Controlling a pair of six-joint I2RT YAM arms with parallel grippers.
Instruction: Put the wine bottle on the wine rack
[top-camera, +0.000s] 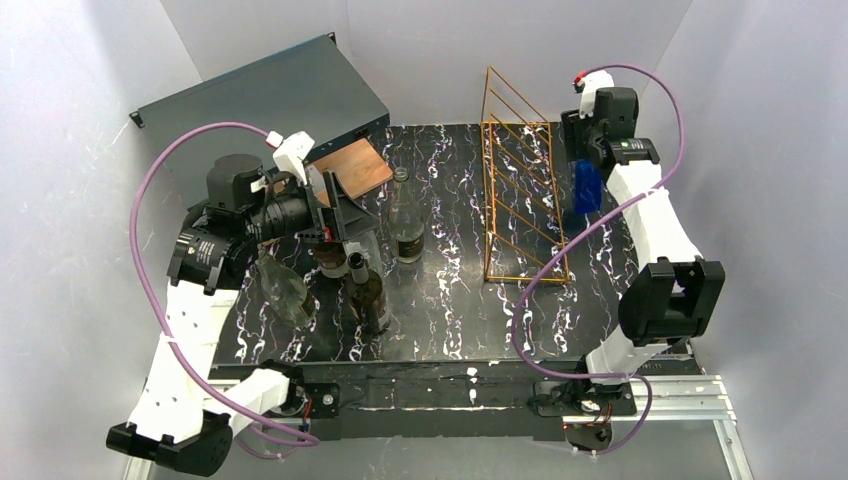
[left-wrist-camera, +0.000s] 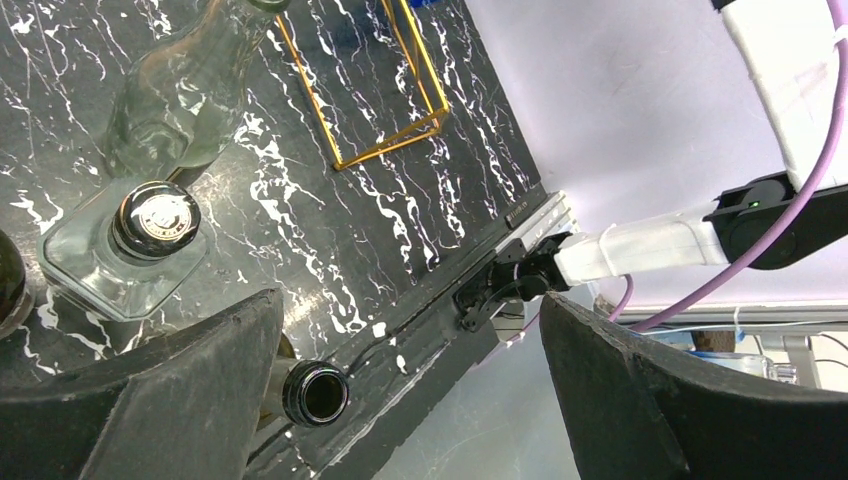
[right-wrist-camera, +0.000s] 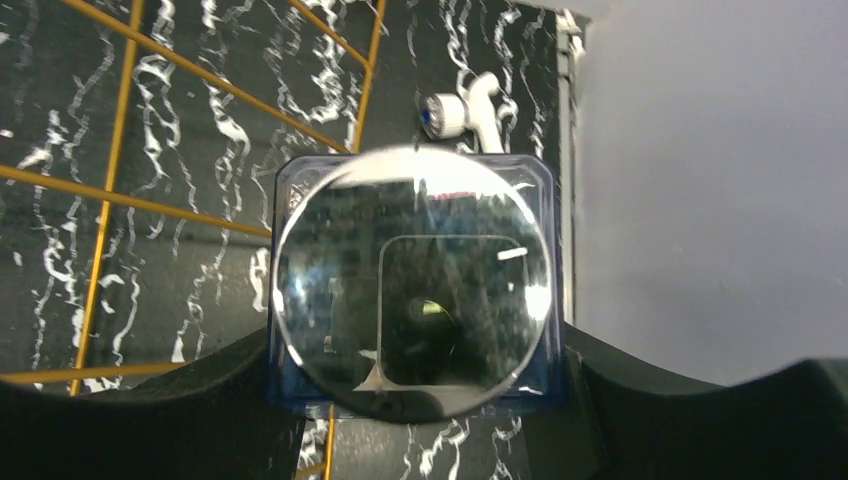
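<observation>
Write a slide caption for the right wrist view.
Right gripper clamps a blue square bottle, seen end-on, with the gold wine rack beyond it.

Your left arm (top-camera: 190, 335) and right arm (top-camera: 652, 215): white shells, black joint housings, each trailing a purple cable (left-wrist-camera: 800, 205). Left tool (left-wrist-camera: 408, 310): broad matte-black fingers (left-wrist-camera: 170, 400).

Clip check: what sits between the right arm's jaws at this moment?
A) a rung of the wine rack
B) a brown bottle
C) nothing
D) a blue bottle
D: in the right wrist view the blue bottle fills the gap, with the right jaws pressed against its two sides.
</observation>
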